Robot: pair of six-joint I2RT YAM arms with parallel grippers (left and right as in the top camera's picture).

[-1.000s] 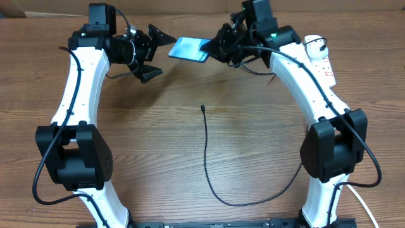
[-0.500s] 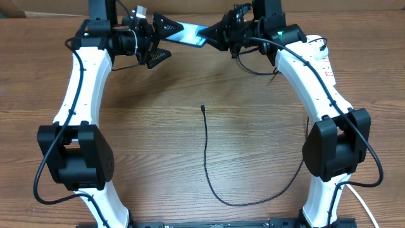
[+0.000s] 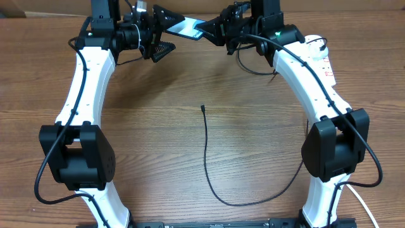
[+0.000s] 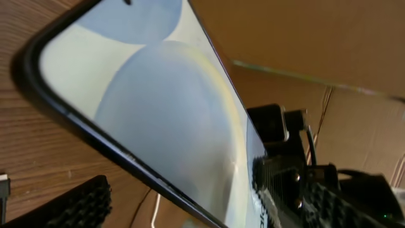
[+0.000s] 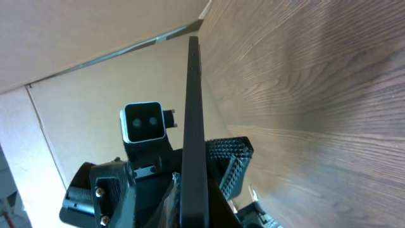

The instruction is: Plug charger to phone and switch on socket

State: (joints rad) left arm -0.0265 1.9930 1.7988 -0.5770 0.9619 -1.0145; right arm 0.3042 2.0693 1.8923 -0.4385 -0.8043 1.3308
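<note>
The phone is held over the far part of the counter, with its lit light-blue screen turned mostly upward. One short end of it is grasped by the right hand, whose fingers are clenched on it. In the right wrist view the phone is seen edge-on, as a thin black bar that rises from between these fingers.

At the other short end of the phone the left hand is found, with its fingers spread wide, one on each side of that end. In the left wrist view the phone fills most of the picture. A strip of wood is seen there between its black edge and the ridged pad of the lower finger. This hand is therefore released and nothing is grasped by it. Whether the other finger touches the phone cannot be told.

The charger lies on the counter well apart from the phone, toward the base of the robot. Its small plug tip is pointed toward the phone and is joined to nothing. From the tip the thin black cable runs away from the phone and then bends in a wide curve toward the right arm.

The socket is placed to the right of the phone, beyond the right arm, by which it is partly hidden. Red marks are seen on it, but the state of its switch cannot be told. Behind the phone a brown cardboard wall is seen.
</note>
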